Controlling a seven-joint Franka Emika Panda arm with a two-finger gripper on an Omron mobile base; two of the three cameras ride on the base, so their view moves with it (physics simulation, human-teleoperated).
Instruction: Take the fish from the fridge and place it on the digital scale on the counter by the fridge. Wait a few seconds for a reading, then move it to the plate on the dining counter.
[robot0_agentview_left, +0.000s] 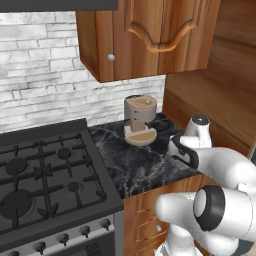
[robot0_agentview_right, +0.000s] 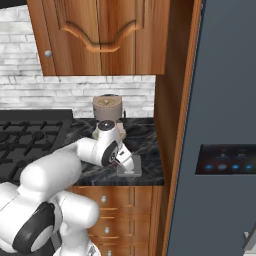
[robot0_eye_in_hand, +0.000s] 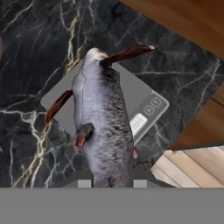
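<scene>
Grey fish (robot0_eye_in_hand: 103, 127) with reddish fins lengthwise over flat grey digital scale (robot0_eye_in_hand: 142, 94) on black marble counter (robot0_eye_in_hand: 35, 52).

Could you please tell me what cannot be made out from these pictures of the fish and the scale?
- Whether the fish touches the digital scale: the hand view looks straight along it, so any gap is hidden.
- The scale's display reading: too small and blurred.
- Most of the scale in the right base view: the wrist covers it.
</scene>
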